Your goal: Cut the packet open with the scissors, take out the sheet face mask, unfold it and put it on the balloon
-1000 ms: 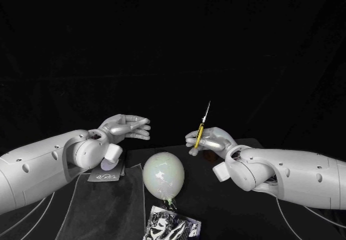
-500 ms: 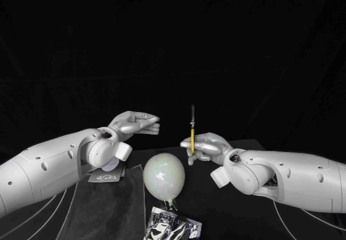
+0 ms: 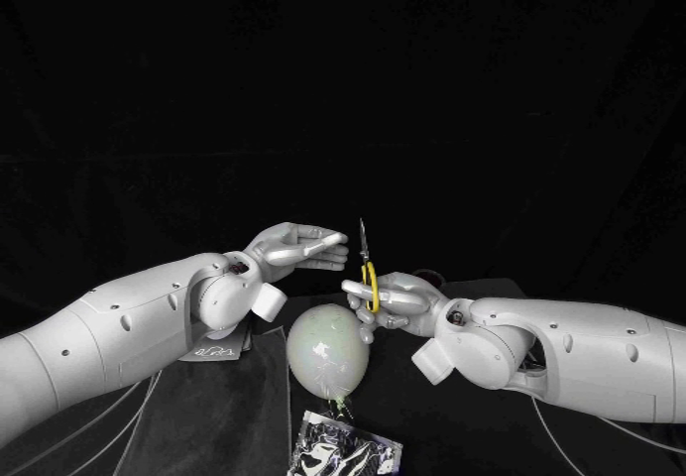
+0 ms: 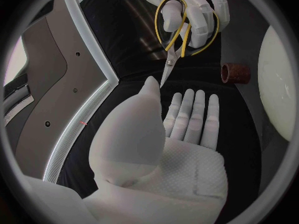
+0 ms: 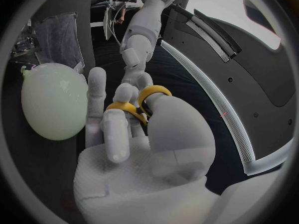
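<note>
While upright, slim yellow-looped scissors

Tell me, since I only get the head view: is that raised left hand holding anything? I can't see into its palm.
Observer: No. The left wrist view shows the left hand with a bare palm and straight fingers.
Operator: Are the scissors open or closed? I see them edge-on.
Observer: The scissors have their blades together.
Operator: How are they held?
Observer: The right hand has fingers through the yellow loops.
Operator: Anything else I'm missing?
Observer: A small brown cylinder sits close to the balloon.
</note>
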`<action>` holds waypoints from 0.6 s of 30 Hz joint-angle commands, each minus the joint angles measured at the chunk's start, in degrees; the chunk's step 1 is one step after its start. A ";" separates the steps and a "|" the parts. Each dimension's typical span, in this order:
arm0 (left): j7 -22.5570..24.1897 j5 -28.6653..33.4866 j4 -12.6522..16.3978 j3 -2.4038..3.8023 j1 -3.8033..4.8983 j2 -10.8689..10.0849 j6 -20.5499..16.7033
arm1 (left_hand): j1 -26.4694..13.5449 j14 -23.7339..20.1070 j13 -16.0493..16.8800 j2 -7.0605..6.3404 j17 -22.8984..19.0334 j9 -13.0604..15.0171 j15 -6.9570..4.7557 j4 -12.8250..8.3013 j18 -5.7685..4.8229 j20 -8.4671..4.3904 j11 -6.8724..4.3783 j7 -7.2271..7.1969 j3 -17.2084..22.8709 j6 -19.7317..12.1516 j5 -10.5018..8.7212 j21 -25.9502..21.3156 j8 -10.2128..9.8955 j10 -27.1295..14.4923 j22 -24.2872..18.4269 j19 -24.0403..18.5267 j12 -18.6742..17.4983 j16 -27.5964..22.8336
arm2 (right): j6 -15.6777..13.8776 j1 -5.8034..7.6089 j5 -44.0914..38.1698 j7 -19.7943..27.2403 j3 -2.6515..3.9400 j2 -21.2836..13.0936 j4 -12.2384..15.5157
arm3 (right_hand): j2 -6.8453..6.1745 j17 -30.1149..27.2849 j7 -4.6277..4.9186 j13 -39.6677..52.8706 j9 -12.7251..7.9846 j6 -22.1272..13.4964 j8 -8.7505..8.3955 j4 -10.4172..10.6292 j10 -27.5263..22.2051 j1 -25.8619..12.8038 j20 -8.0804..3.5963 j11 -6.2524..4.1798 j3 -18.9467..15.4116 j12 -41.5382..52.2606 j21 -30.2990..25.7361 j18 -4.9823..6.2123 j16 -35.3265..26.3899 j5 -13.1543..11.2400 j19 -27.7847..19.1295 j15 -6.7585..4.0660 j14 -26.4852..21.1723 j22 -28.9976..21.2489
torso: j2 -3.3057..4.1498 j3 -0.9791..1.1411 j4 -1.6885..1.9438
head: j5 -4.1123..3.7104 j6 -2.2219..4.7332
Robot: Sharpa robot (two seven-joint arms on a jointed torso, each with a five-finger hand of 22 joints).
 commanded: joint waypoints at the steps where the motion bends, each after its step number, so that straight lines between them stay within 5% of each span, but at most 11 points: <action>1: -0.80 0.59 -0.11 0.07 -0.32 0.19 6.42 | -0.38 -0.86 -0.04 0.07 -0.31 -0.12 0.09 -0.03 -0.85 0.02 -0.03 0.11 -0.72 -0.76 -0.10 -0.41 -0.39 -1.02 -0.02 -0.88 -0.16 -0.22 | 4.74 0.14 0.02 -0.12 0.06 0.11 0.25 | 0.36 7.88 -3.16 12.26 2.42 2.30 1.46 1.70 15.26 1.12 -0.05 -7.99 -0.79 44.57 0.59 -0.07 0.45 -0.02 -0.47 -0.30 3.08 0.63 | 0.06 -0.04 0.01 | 0.01 -0.04; 6: -0.66 1.79 -0.38 0.08 -0.75 0.33 8.78 | 0.52 -3.29 0.00 0.28 -1.25 -0.20 0.64 -0.10 -1.73 0.04 -1.44 0.23 -2.17 -1.55 -0.10 -1.66 -0.78 -3.09 -0.39 -4.86 -0.10 -0.23 | 6.06 0.20 0.10 -0.14 0.06 0.47 0.27 | 0.61 8.08 -3.21 12.35 3.33 1.96 1.80 2.28 15.22 1.86 -0.07 -7.97 -1.01 44.62 1.05 -0.14 0.63 0.01 -0.40 -0.35 3.14 1.06 | 0.09 -0.02 0.10 | 0.21 -0.13; 18: -0.94 2.92 -0.30 0.09 -0.96 0.48 11.23 | 1.80 -4.02 0.13 1.01 -1.90 -0.08 0.29 -0.21 -1.98 -0.02 -0.68 1.52 -3.36 -1.64 -0.10 -1.69 -0.73 -3.57 -0.24 -4.53 0.20 0.10 | 7.25 0.23 0.09 -0.08 0.07 0.88 0.61 | 0.73 8.09 -3.24 12.18 4.32 1.56 2.02 2.68 15.09 3.06 -0.09 -7.99 -1.28 44.36 1.07 -0.12 0.67 0.01 -0.54 -0.37 3.11 1.22 | 0.02 0.00 0.01 | 0.53 -0.31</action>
